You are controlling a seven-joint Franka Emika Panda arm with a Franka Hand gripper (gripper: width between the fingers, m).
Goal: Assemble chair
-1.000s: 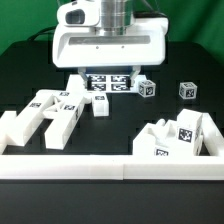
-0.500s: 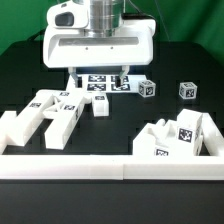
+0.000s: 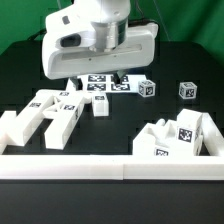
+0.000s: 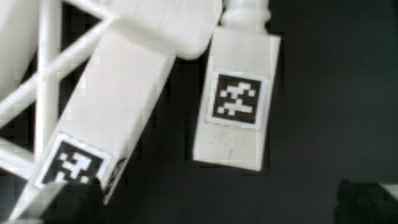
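Nearest, at 6 o'clock in the exterior view, a long white rail [image 3: 110,168] lies across the black table [image 3: 120,125]. Behind it the chair pieces [image 3: 50,112] lie loose. One pile is at 8 o'clock and another pile [image 3: 178,135] at 4 o'clock, with small cubes [image 3: 147,88] near 2 o'clock. At 12 o'clock the gripper [image 3: 100,80] hangs tilted by the marker board [image 3: 110,87], jaws wide open and empty. The wall [image 3: 200,22] behind is green.

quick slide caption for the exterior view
Open gripper hovers by the marker board, white chair parts loose on the table
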